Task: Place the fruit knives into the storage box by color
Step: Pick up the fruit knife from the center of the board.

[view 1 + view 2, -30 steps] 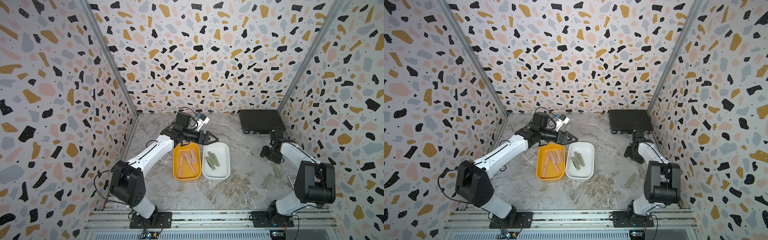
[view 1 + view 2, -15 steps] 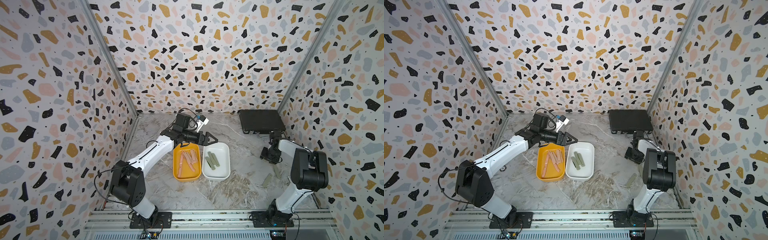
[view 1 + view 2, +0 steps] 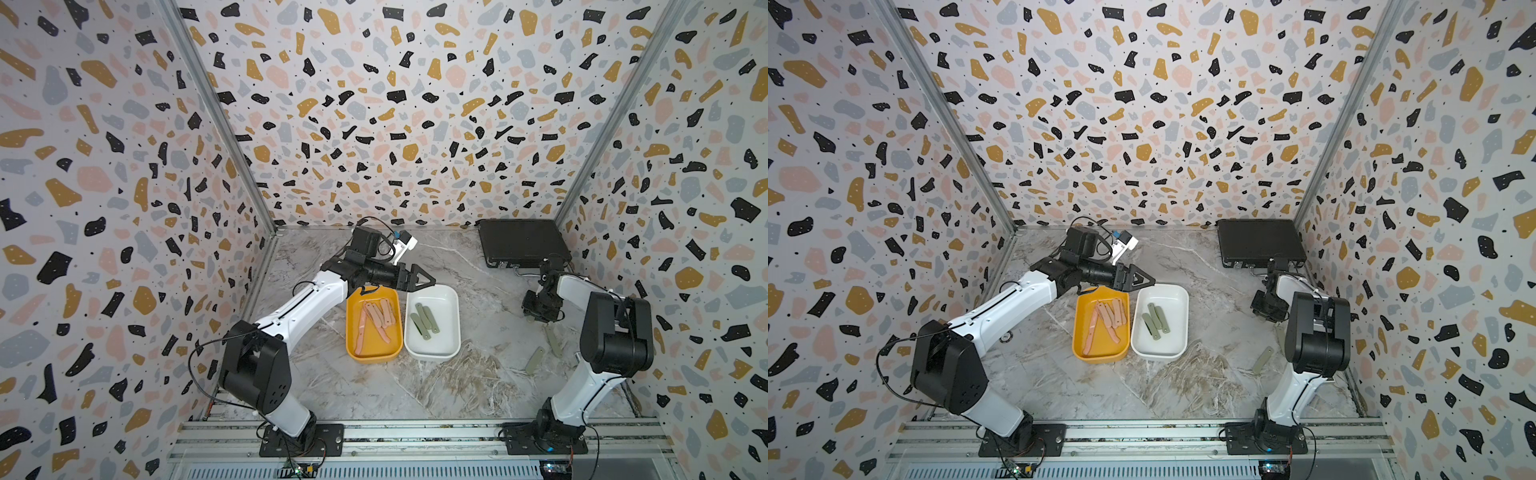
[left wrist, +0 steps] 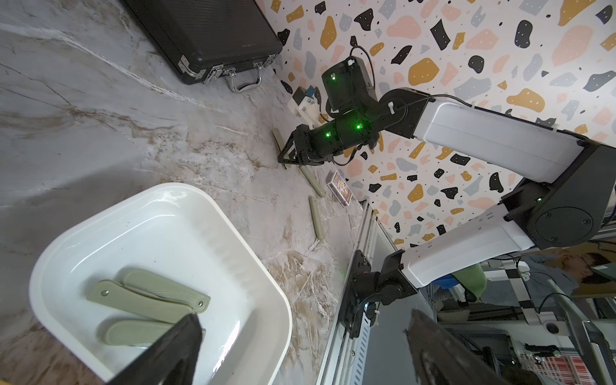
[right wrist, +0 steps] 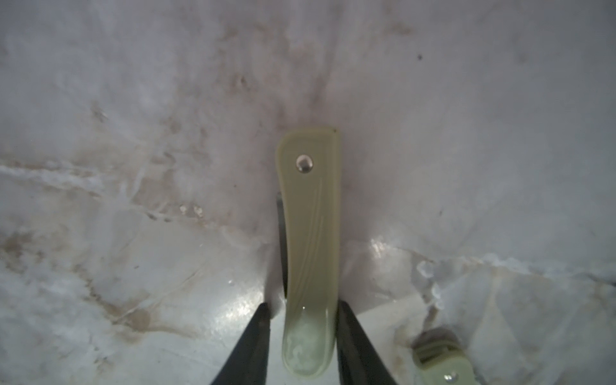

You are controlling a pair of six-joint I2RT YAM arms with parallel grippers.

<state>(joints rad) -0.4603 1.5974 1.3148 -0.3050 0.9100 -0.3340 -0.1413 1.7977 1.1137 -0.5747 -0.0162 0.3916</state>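
Note:
Several pink fruit knives (image 3: 376,318) lie in the orange storage box (image 3: 351,332), and three green ones (image 3: 424,320) in the white box (image 3: 455,324) beside it. My left gripper (image 3: 424,279) hovers open and empty over the boxes' far ends; the left wrist view shows its fingers (image 4: 180,346) wide apart above the white box. My right gripper (image 3: 536,316) is down at the table by the right wall. Its jaws are still closing around a green fruit knife (image 5: 311,216) that lies flat on the marble. Two more green knives (image 3: 534,360) (image 3: 554,343) lie loose nearer the front.
A shut black case (image 3: 521,243) sits at the back right corner, just behind the right arm. A small printed card box (image 4: 340,187) lies by the right wall. The end of another green knife (image 5: 443,360) lies close beside the right gripper's finger.
The right gripper's jaws have closed in on the green knife, and the right arm's upper links have swung toward the gripper. The left arm has not moved.

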